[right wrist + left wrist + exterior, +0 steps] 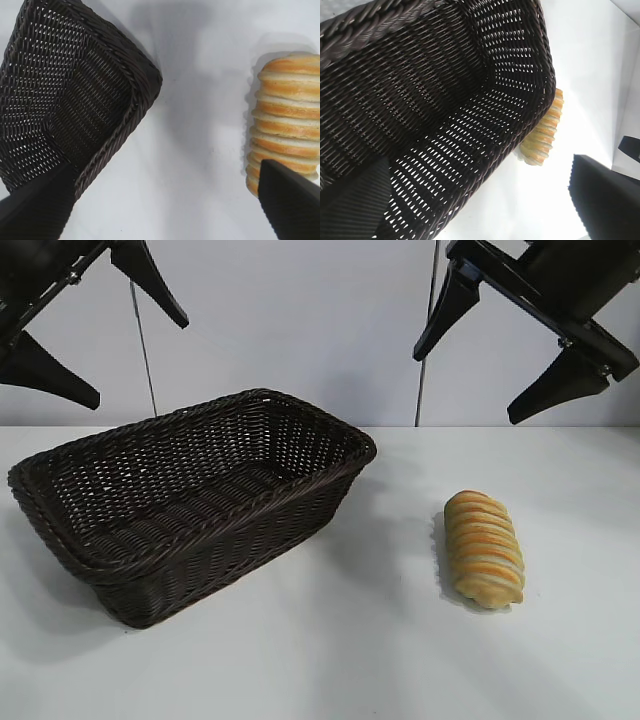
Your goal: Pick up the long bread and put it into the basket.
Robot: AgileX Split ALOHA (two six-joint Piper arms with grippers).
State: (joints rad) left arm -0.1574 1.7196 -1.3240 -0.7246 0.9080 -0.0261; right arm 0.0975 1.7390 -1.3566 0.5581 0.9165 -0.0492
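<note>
The long bread (pixel 484 548) is a ridged golden loaf lying on the white table at the right; the right wrist view shows it too (pixel 287 120), and the left wrist view catches one end of it (pixel 543 134) past the basket's corner. To its left stands the basket (pixel 190 495), dark brown wicker with nothing inside (pixel 435 100) (pixel 70 95). High over the bread hangs my right gripper (pixel 490 350) (pixel 162 200), open and holding nothing. My left gripper (pixel 100 345) (pixel 480 200) is raised over the basket's far left side, open as well.
The white table (pixel 330 660) runs flat around both objects, with bare surface between basket and bread and along the front. A pale wall (pixel 300 320) closes the back, with two thin cables hanging down it.
</note>
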